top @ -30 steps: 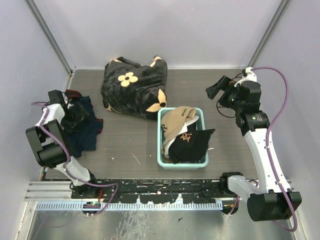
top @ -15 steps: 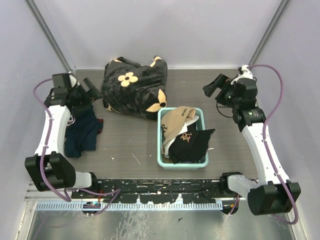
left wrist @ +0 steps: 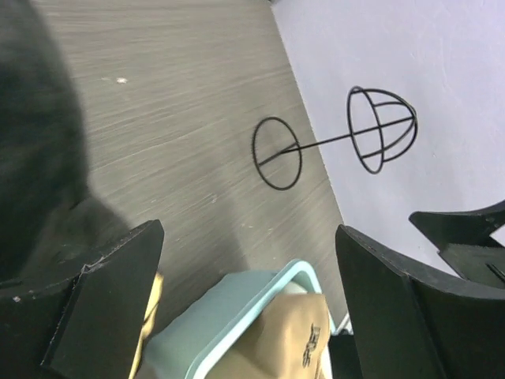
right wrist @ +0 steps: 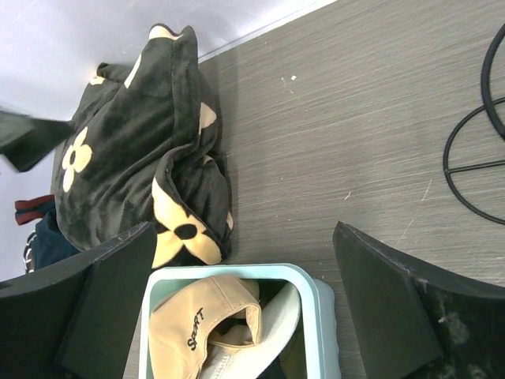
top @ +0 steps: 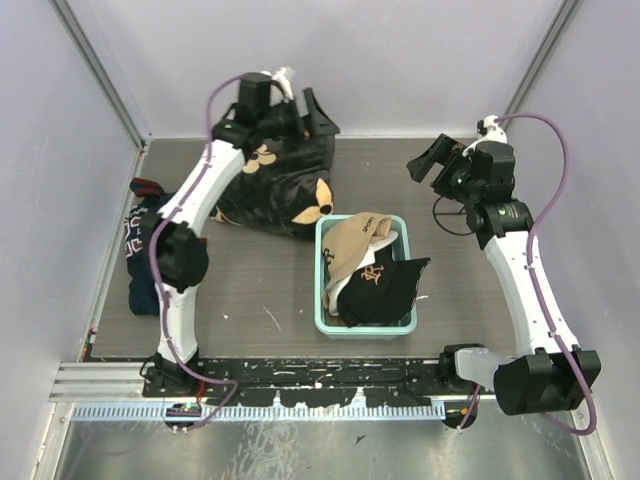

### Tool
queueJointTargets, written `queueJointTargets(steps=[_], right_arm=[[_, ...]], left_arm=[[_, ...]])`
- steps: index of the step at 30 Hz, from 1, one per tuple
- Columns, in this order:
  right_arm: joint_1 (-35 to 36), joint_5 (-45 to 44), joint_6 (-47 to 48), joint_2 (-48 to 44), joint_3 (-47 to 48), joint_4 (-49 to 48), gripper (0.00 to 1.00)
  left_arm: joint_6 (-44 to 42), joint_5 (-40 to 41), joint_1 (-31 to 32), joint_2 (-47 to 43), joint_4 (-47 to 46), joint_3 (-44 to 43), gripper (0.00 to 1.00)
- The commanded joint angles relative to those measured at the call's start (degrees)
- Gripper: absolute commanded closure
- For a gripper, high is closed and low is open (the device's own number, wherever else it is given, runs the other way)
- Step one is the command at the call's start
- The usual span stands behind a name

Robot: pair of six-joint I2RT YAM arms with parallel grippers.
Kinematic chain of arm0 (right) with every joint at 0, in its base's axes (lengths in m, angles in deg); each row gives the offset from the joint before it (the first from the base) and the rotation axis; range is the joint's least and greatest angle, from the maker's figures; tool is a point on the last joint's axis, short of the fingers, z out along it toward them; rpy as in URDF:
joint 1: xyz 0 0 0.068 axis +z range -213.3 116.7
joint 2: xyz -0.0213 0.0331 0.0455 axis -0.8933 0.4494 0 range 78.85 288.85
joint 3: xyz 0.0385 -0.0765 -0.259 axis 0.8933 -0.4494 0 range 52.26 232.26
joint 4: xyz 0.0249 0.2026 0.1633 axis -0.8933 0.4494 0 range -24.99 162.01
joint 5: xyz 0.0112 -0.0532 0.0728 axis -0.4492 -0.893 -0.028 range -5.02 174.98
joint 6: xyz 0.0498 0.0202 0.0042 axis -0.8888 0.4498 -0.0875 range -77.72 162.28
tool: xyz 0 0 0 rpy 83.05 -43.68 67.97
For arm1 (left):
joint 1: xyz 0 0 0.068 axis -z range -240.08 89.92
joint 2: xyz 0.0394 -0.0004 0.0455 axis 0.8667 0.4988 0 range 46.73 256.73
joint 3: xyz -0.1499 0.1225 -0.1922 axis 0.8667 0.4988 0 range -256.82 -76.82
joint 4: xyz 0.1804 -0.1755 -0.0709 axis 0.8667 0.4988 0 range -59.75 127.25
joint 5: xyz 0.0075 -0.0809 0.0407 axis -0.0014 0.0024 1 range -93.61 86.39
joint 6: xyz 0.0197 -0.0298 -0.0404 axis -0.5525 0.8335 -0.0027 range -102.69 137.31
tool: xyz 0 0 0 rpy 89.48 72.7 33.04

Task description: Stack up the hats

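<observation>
Grey wood-grain table between pale walls. Caps lie heaped in the bin, nearer than the right gripper, which gapes empty. They look soft and light with floppy crowns, so I'd pinch the black cap by its stiffer brim. Left gripper, farther back, is likewise spread and empty.

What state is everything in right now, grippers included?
Left gripper: open, empty, over the flower fabric's far edge.
Right gripper: open, empty, in the air.
Bin: holds loosely piled caps.
Tan cap: in the bin, on top.
Black cap: in the bin, brim over the right rim.
White cap: in the bin, mostly buried.
Flower fabric: crumpled heap.
Navy clothes: crumpled.
Wire stand: bare.
</observation>
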Motion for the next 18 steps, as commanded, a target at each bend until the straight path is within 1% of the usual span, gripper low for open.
queueJointTargets(steps=[1, 3, 6, 10, 14, 16, 18], right_arm=[[0.3, -3.4, 3.1, -2.7, 3.7, 1.2, 0.00], [0.2, -4.2, 3.4, -3.5, 3.6, 1.4, 0.00], [0.1, -4.4, 3.7, -4.3, 3.5, 2.0, 0.00], [0.1, -5.7, 5.0, -5.2, 3.4, 3.7, 0.00], [0.1, -7.1, 6.1, -5.1, 3.6, 4.2, 0.00], [0.0, -7.2, 6.3, -4.4, 4.2, 4.7, 0.00], [0.1, -7.1, 6.2, -3.8, 4.6, 4.8, 0.00]], left_arm=[[1.4, -3.2, 5.0, 12.4, 7.7, -14.8, 0.02], [0.0, -0.3, 6.4, 17.1, 11.8, -20.1, 0.02], [-0.2, 3.0, 6.2, 20.3, 14.4, -19.9, 0.02], [-4.7, 9.8, 5.9, 19.5, 18.2, -12.3, 0.02], [-9.2, 14.6, 4.9, 20.9, 22.1, -8.0, 0.02], [-10.1, 15.7, 3.1, 22.0, 24.1, -5.7, 0.02], [-10.5, 15.9, 0.4, 21.9, 23.1, -2.2, 0.02]])
